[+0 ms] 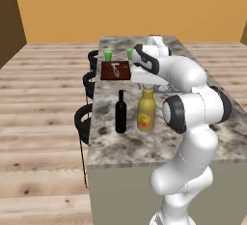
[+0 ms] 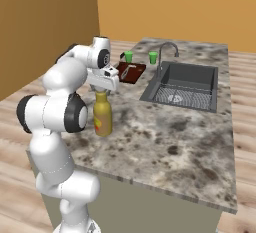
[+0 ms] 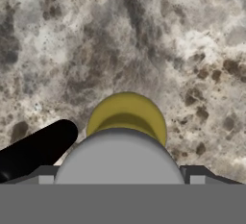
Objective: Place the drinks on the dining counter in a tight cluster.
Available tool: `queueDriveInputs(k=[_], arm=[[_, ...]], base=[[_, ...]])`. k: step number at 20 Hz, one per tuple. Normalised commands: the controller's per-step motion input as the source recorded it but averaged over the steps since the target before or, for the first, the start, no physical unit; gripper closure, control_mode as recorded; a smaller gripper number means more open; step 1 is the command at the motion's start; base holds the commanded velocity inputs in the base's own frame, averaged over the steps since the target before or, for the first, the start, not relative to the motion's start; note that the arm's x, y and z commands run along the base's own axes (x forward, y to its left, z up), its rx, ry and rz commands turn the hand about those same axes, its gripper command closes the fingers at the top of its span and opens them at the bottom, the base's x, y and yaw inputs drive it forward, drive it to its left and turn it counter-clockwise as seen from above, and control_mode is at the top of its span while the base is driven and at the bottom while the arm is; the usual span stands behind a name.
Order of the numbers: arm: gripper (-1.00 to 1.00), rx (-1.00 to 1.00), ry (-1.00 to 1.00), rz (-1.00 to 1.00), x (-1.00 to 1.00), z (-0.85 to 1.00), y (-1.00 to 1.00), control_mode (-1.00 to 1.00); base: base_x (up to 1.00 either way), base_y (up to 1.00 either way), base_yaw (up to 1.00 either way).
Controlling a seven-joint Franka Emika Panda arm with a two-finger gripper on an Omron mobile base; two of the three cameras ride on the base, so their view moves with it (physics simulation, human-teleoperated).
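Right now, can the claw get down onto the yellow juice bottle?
Probably yes. The claw hangs open directly over the juice bottle, with nothing between them. The wine bottle stands close beside it, upright and apart, so a straight descent looks clear.

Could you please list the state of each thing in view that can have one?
Juice bottle: upright on the dining counter, capped.
Wine bottle: upright beside the juice bottle, small gap between them.
End effector: open, directly above the juice bottle, holding nothing.
Green cups: upright.
Faucet: no water visible.
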Motion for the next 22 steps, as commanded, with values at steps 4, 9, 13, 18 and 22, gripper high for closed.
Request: queueDriveInputs(k=[4, 9, 13, 18, 22], arm=[[-1.0, 0.0, 0.0, 0.0, 0.0, 0.0, 0.0, -1.0], [-1.0, 0.0, 0.0, 0.0, 0.0, -0.01, 0.0, -1.0], [-1.0, 0.0, 0.0, 0.0, 0.0, 0.0, 0.0, -1.0], [-1.0, 0.0, 0.0, 0.0, 0.0, 0.18, -0.01, -1.0], [-1.0, 0.0, -0.06, 0.0, -0.06, 0.65, -0.02, -1.0]], base=[[0.0, 0.0, 0.0], [0.0, 0.0, 0.0], [0.0, 0.0, 0.0], [0.0, 0.0, 0.0], [0.0, 0.0, 0.0]])
